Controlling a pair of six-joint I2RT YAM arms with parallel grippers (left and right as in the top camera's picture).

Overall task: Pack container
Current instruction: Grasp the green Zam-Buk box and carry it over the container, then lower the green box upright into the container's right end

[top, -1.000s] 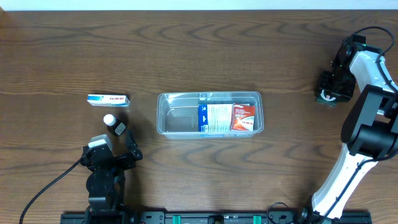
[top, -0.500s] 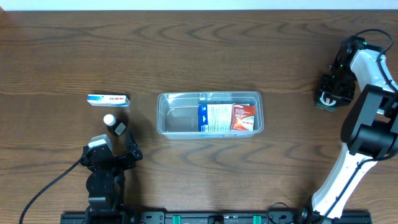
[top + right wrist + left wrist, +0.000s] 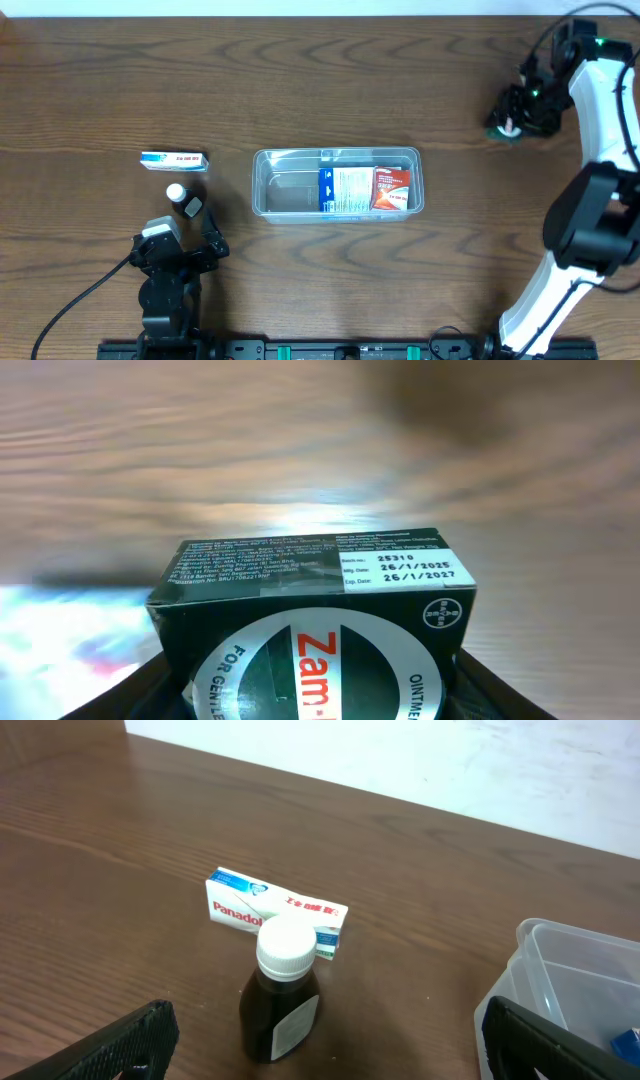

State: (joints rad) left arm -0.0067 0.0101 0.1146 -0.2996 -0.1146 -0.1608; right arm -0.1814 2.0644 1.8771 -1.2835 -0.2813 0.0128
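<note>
Clamping a box [image 3: 315, 610] near the table's [image 3: 450, 80] far edge, right gripper [image 3: 506, 125] sits well right of container [image 3: 290, 153]; left gripper [image 3: 183, 233] spread apart.

We see even, bright light overhead with soft shadows; in the right wrist view the table [image 3: 150, 440] is blurred, glare whitening its middle; the box [image 3: 315, 575] is sharp.

- The container [image 3: 285, 190] is sitting at the middle of the table [image 3: 320, 80].
- A larger packet [image 3: 348, 190] and a smaller packet [image 3: 391, 188] are lying side by side in its right half, the smaller one on the right.
- A flat box [image 3: 174, 160] is lying to the container's left.
- A bottle [image 3: 184, 200] is standing just in front of that box, between it and the left gripper [image 3: 190, 235].
- An ointment box [image 3: 312, 575] is sitting in the right gripper [image 3: 512, 120], far right and behind the container.
</note>
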